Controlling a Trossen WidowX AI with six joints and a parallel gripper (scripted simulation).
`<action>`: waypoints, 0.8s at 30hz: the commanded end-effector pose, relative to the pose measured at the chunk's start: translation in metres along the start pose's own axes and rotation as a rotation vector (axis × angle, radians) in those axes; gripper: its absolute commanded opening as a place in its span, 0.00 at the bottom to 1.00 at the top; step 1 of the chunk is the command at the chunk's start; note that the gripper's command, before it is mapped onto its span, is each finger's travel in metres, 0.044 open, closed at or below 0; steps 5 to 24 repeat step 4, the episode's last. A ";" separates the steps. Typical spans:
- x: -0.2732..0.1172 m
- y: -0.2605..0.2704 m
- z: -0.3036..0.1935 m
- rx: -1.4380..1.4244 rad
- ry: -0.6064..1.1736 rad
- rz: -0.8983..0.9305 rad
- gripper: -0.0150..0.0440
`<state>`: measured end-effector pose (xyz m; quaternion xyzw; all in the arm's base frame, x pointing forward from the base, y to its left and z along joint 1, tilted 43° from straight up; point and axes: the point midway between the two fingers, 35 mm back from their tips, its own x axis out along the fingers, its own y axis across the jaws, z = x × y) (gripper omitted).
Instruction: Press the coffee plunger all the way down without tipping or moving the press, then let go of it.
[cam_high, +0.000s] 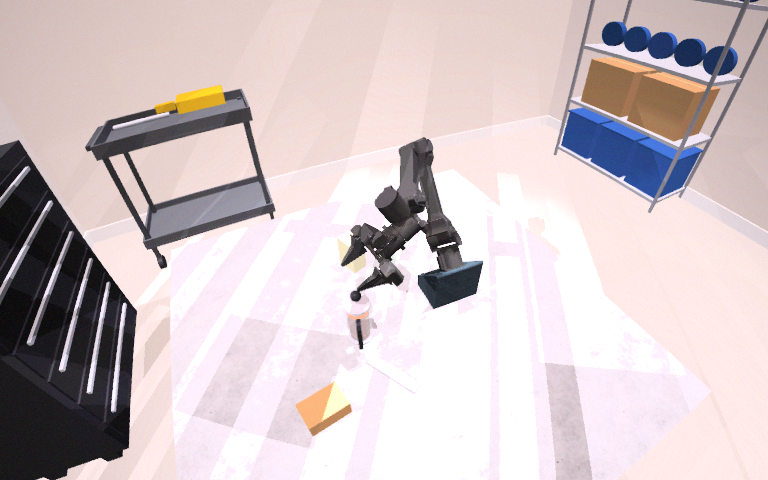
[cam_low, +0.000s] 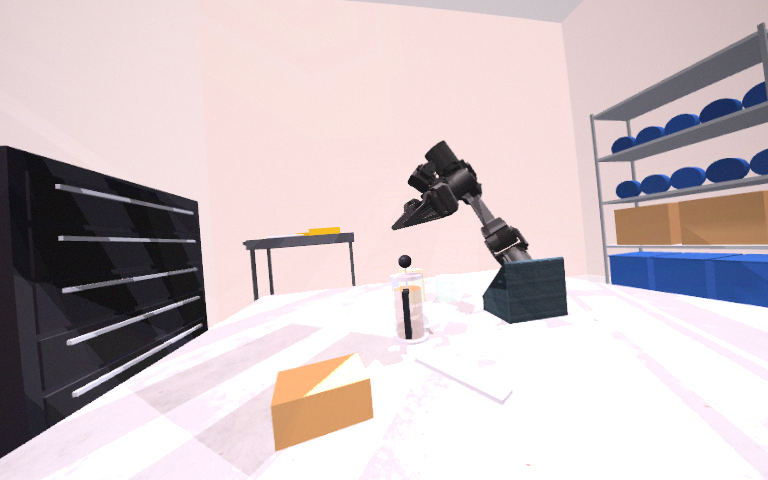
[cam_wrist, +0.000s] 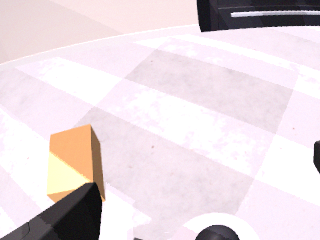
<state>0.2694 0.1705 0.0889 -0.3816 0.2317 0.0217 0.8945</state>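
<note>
French press (cam_high: 358, 327) (cam_low: 416, 323) (cam_wrist: 245, 228) upright on counter (cam_high: 453, 424) (cam_low: 566, 424) (cam_wrist: 200, 125), left of the arm's dark base block (cam_high: 453, 286) (cam_low: 538, 291). Black plunger knob (cam_high: 355, 295) (cam_low: 404, 261) (cam_wrist: 217, 234) sits above the lid, short bit of rod showing. Claw (cam_high: 350, 277) (cam_low: 394, 227) (cam_wrist: 212, 175) spread wide, nothing in it — above the knob, not touching. Orange block (cam_high: 323, 408) (cam_low: 322, 404) (cam_wrist: 75, 155) near left, thin white slab (cam_high: 391, 373) (cam_low: 464, 378) near right of press — both flat.

Looks like a workshop or storeroom: black drawer cabinet (cam_high: 67, 316) (cam_low: 113, 271) (cam_wrist: 260, 16) with long metal handles, gray utility cart (cam_high: 169, 138) (cam_low: 300, 241) with yellow items on top, metal shelf rack (cam_high: 645, 117) (cam_low: 594, 169) stacked with blue bins (cam_high: 614, 148) (cam_low: 673, 280), brown boxes (cam_high: 671, 104) (cam_low: 722, 220) and blue round things. Plain pale walls.
</note>
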 end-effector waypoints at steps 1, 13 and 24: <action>-0.006 -0.003 0.003 0.005 0.000 -0.005 1.00; -0.006 -0.003 0.003 0.005 0.000 -0.005 1.00; -0.006 -0.003 0.003 0.005 0.000 -0.005 1.00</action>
